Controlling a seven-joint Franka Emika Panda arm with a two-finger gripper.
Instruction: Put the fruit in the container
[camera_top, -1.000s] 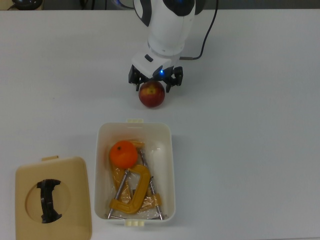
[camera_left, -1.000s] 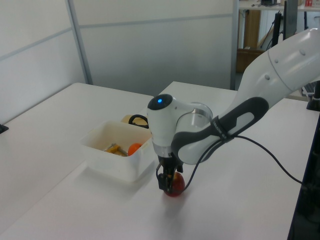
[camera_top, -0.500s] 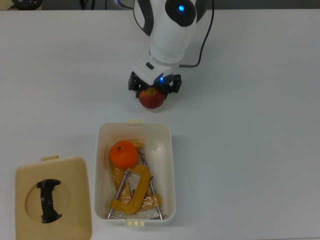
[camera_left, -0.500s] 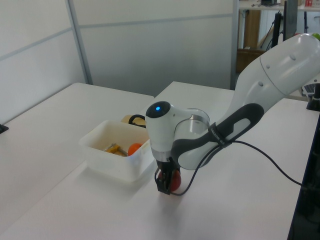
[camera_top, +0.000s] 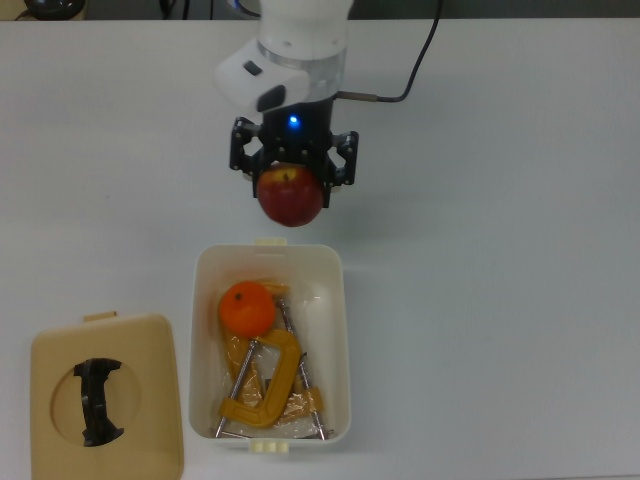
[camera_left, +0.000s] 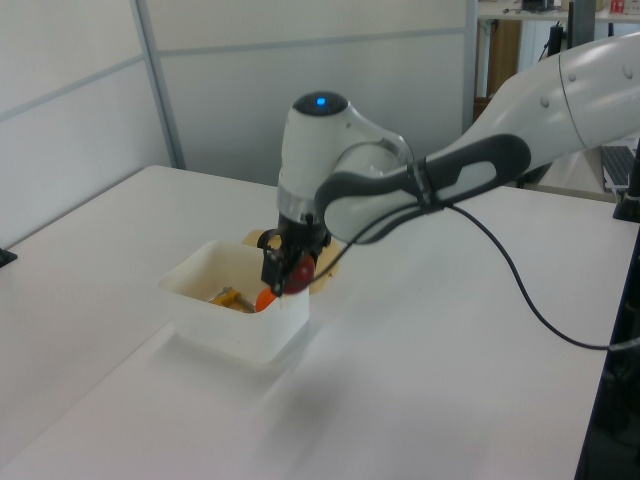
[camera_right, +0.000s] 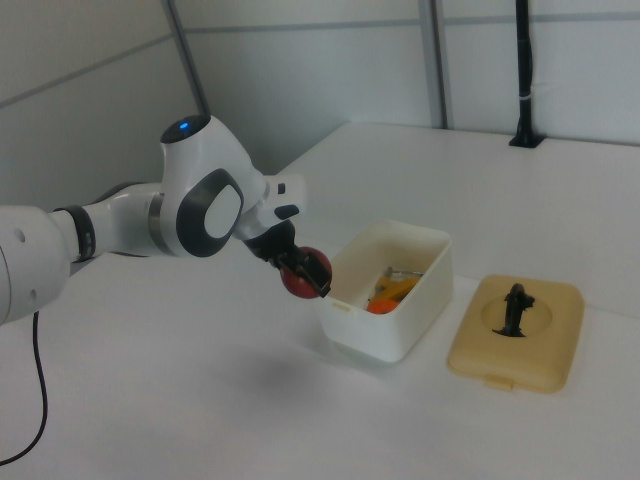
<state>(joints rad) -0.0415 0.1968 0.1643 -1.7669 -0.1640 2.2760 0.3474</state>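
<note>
The dark red round apple (camera_top: 291, 197) with a yellowish patch near its stem is held in the air by the black two-finger gripper (camera_top: 292, 170) of the white robot arm. The fingers are closed on its two sides. In the top view the apple hangs just above the short end of the cream-white rectangular plastic tub (camera_top: 338, 330), not yet over its inside. In the left view the gripper (camera_left: 284, 268) covers part of the apple (camera_left: 299, 272), and a large red part shows.

The bright orange round citrus fruit (camera_top: 247, 308) lies inside the tub, at the top view's left. Beside it lies a yellow metal-screw C-clamp (camera_top: 266, 386); there may be a second clamp under it, but I cannot tell. In the right view the tub wall (camera_right: 394, 300) hides most of the contents.

The flat tan plastic lid (camera_top: 150, 412) with a black handle lies on the white table (camera_top: 500, 250), beside the tub, and the top view's lower edge cuts it off.
</note>
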